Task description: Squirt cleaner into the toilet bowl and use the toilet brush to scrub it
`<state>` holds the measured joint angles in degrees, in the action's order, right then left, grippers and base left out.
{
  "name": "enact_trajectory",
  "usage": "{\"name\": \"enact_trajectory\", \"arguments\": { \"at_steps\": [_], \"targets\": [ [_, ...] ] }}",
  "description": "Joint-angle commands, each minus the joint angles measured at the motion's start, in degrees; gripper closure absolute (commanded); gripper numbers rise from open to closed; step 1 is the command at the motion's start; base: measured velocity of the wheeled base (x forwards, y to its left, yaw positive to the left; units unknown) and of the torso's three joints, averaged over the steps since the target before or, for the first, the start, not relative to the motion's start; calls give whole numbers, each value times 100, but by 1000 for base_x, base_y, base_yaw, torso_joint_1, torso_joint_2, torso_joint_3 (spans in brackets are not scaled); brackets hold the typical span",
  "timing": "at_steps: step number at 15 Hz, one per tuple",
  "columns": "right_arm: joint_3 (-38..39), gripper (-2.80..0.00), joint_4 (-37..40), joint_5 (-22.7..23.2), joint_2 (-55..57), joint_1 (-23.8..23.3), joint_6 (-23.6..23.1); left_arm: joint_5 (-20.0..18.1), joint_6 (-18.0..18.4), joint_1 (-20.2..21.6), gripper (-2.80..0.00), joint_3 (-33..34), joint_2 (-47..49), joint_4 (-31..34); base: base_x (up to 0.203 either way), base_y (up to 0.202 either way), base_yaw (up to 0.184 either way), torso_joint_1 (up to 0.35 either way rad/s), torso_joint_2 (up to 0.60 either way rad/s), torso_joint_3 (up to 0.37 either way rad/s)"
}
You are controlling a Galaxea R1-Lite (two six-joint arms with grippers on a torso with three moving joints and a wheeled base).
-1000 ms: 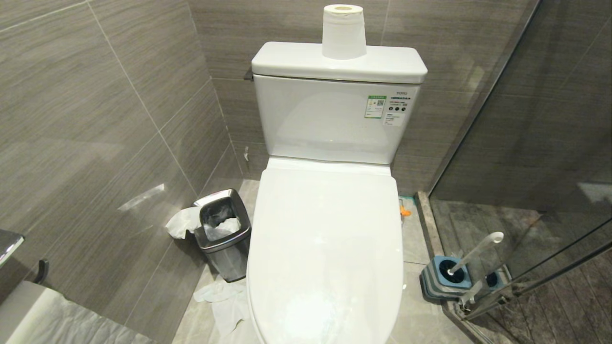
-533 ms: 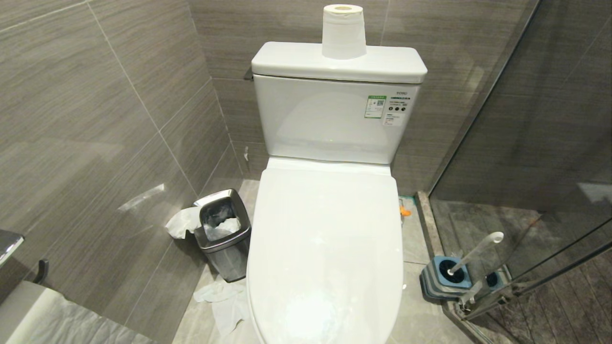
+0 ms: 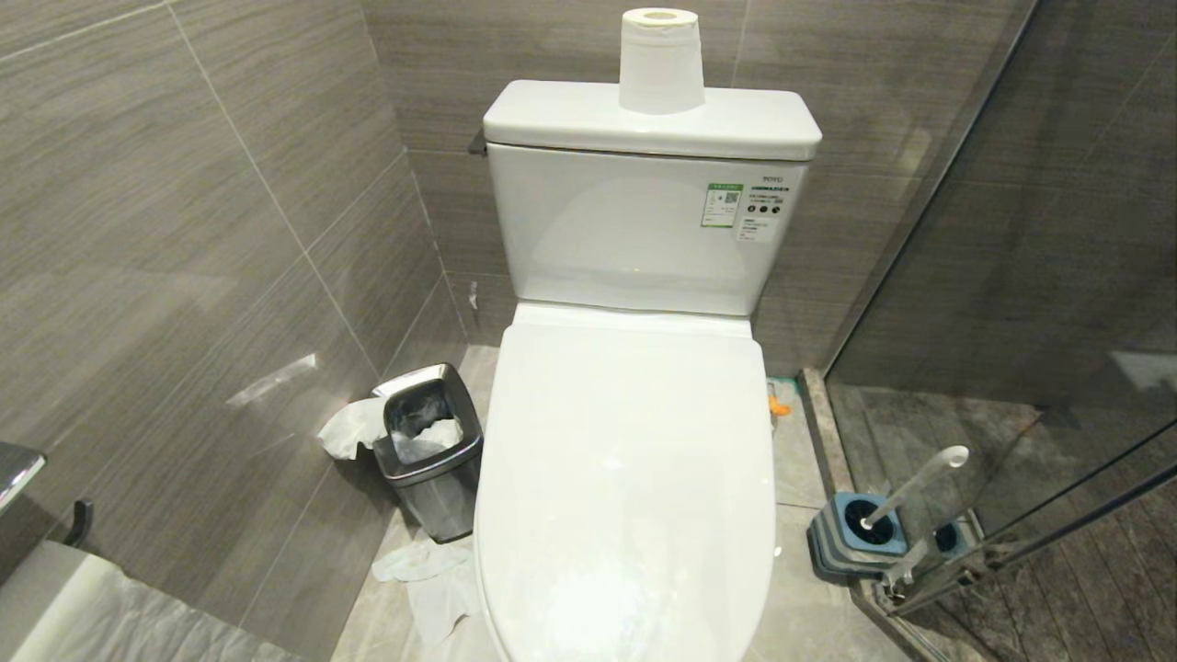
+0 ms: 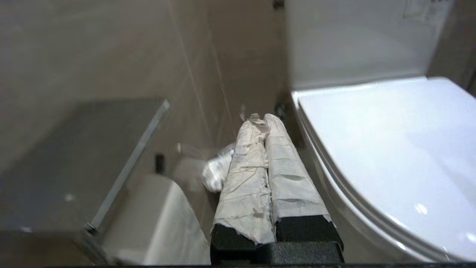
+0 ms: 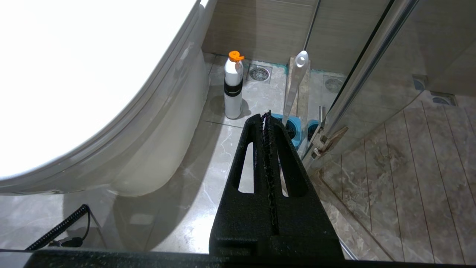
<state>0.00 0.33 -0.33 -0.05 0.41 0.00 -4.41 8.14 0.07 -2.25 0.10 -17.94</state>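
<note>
The toilet bowl (image 3: 625,478) fills the centre of the head view, its lid down, with a paper roll (image 3: 660,60) on the tank at the top. My left gripper (image 4: 264,121) has its paper-wrapped fingers pressed together on nothing, low beside the bowl's rim. My right gripper (image 5: 267,117) is also closed and empty above the floor. The toilet brush (image 3: 910,487) stands tilted in its blue holder (image 3: 860,538) at the lower right, against the glass door. A white bottle (image 5: 233,87) with an orange cap, possibly the cleaner, stands beside the bowl's base. A steel bin (image 3: 430,450) sits at the lower left.
</note>
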Motion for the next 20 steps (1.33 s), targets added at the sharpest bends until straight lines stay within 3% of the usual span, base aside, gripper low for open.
{"name": "enact_trajectory", "arguments": {
  "at_steps": [1,6,8,15,20],
  "targets": [
    [0,0,2,-2,5,2,0,-40,-108,1,0,243,8,437,0,0,0,0,0,0],
    [0,0,2,-2,5,2,0,46,-163,1,0,239,8,1409,0,0,0,0,0,0],
    [0,0,2,-2,5,2,0,305,-146,1,0,234,8,1894,0,0,0,0,0,0],
    [-1,0,2,-2,5,2,0,230,-261,-34,0,233,8,1864,0,0,0,0,0,0],
    [0,0,2,-2,5,2,9,292,-665,-42,0,225,8,1855,0,0,0,0,0,0]
  ]
}}
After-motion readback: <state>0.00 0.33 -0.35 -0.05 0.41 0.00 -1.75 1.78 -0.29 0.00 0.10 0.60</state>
